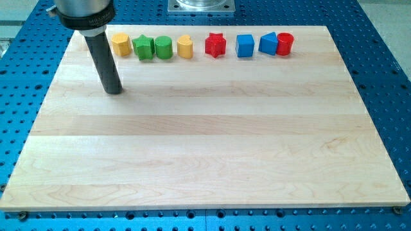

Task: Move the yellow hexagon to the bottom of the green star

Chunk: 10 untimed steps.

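The yellow hexagon (120, 43) sits near the view's top left of the wooden board (205, 160), touching the left side of the green star (143, 47). A green cylinder (163, 47) stands right next to the star on its right. My tip (113, 90) rests on the board below and slightly left of the yellow hexagon, apart from it by roughly two blocks' width. The dark rod rises from the tip toward the view's top left.
Further along the same top row stand a yellow heart-like block (185, 46), a red star (216, 45), a blue cube (244, 45), a blue triangular block (268, 43) and a red cylinder (285, 44). A blue perforated table (385, 77) surrounds the board.
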### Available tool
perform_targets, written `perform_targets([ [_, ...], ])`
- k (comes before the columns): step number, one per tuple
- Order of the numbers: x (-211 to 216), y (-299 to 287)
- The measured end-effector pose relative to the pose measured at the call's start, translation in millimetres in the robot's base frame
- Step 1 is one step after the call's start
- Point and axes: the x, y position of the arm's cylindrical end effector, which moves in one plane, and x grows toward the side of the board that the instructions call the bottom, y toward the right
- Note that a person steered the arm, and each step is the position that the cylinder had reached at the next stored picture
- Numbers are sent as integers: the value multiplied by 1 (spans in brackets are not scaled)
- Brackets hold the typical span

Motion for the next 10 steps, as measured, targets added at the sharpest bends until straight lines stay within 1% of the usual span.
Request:
perform_targets([
  [3,3,-3],
  [4,-27,-29],
  [5,-80,-36],
  [6,-137,-36],
  [7,-171,-22],
  [8,-172,-4],
  [9,-148,-9],
  [10,-102,-13],
])
